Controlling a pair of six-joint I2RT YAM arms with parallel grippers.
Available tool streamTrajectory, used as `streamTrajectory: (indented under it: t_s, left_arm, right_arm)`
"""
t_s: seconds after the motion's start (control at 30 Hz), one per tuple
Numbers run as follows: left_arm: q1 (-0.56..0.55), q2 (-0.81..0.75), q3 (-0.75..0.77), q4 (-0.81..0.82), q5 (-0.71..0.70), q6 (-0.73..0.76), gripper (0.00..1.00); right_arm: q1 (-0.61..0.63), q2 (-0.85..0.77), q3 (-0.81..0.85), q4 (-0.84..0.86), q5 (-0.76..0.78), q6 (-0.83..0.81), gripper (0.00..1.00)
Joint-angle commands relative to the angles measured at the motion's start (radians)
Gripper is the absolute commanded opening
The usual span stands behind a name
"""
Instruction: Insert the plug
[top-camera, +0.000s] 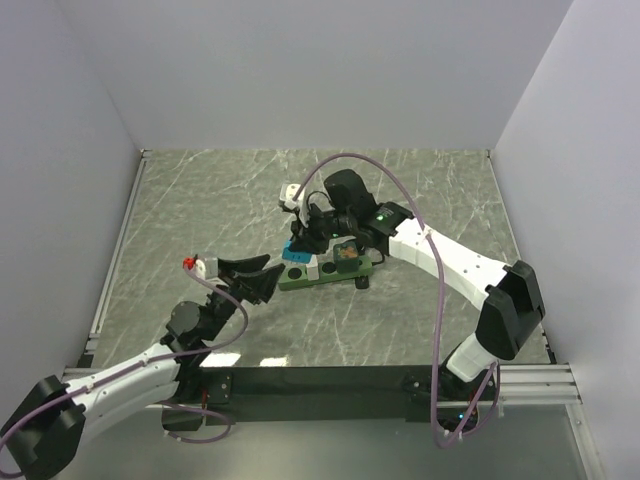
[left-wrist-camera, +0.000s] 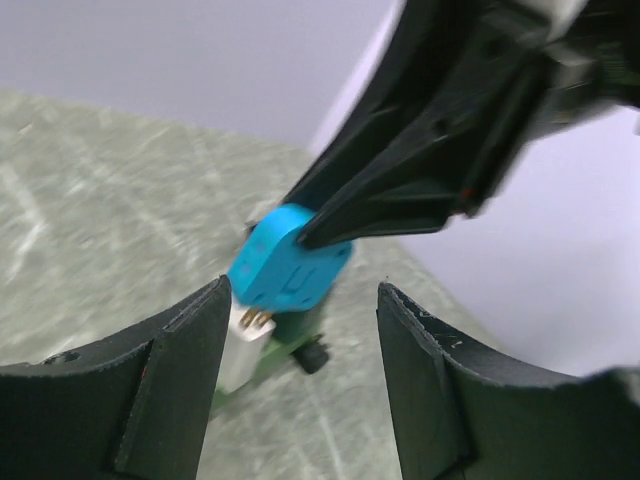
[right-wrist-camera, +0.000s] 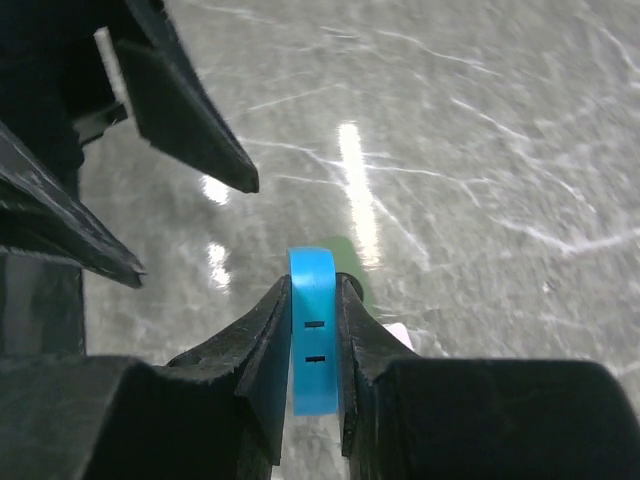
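My right gripper (top-camera: 303, 240) is shut on a blue plug (top-camera: 296, 250), which is tilted above the left end of a green base (top-camera: 335, 272). In the left wrist view the blue plug (left-wrist-camera: 290, 265) has its brass prongs at the top of a white socket block (left-wrist-camera: 243, 345); I cannot tell whether they are in it. In the right wrist view the plug (right-wrist-camera: 313, 330) is clamped between the fingers of the right gripper (right-wrist-camera: 313, 287). My left gripper (top-camera: 262, 279) is open and empty, just left of the base, and its jaws (left-wrist-camera: 303, 289) frame the plug.
The green base carries a brown component (top-camera: 347, 252) and has a black knob (top-camera: 360, 283) at its front edge. Grey walls enclose the marble table on three sides. The left gripper's fingers (right-wrist-camera: 190, 120) show close ahead in the right wrist view.
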Motion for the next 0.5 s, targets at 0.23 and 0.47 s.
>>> streamTrajectory:
  t_s: [0.23, 0.47]
  left_arm:
    - [0.006, 0.072, -0.147, 0.129, 0.251, 0.06, 0.64]
    - [0.006, 0.144, -0.141, 0.176, 0.284, 0.072, 0.63]
  right_arm:
    - [-0.049, -0.037, 0.079, -0.173, -0.285, -0.21, 0.0]
    - [-0.069, -0.041, 0.098, -0.229, -0.365, -0.282, 0.0]
